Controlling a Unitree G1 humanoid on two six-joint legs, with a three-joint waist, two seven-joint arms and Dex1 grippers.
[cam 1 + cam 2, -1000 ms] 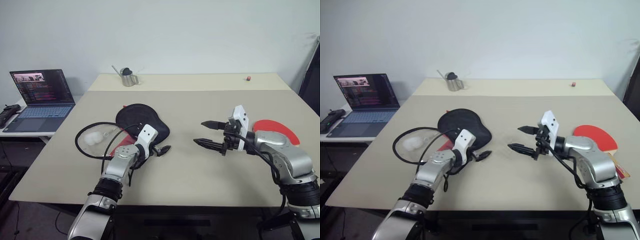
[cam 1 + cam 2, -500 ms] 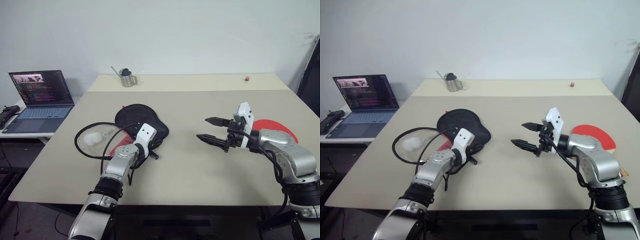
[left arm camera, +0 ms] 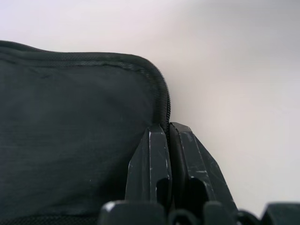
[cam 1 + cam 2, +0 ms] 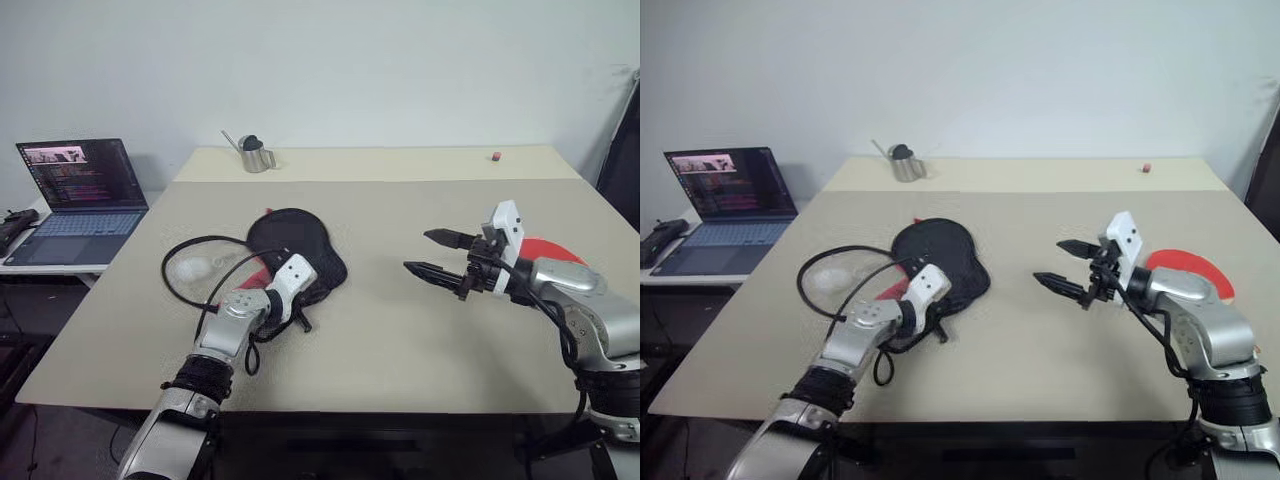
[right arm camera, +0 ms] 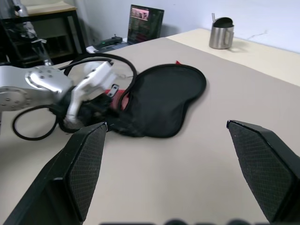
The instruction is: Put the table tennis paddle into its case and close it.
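Toward the left half of the worktop (image 4: pixel 400 330), nearer its front edge than its back, the case (image 4: pixel 297 243) lies flat with its black lining upward and a sliver of red outside showing at its left rim. The left hand (image 4: pixel 300 318) is pressed together on the case's zippered edge at the narrow end facing the front edge; the left wrist view shows its fingers (image 3: pixel 154 173) shut tight against the black piping. The table tennis paddle (image 4: pixel 560 256) rests near the right edge of the worktop, its red face largely hidden behind the right arm. The right hand (image 4: pixel 437 254) hangs above the middle of the worktop with its fingers spread, holding nothing, pointing toward the case and away from the paddle, which lies behind it. By my reading the task is barely begun: the case is gripped, but the paddle is neither picked up nor inserted, and the zip is not yet closed.
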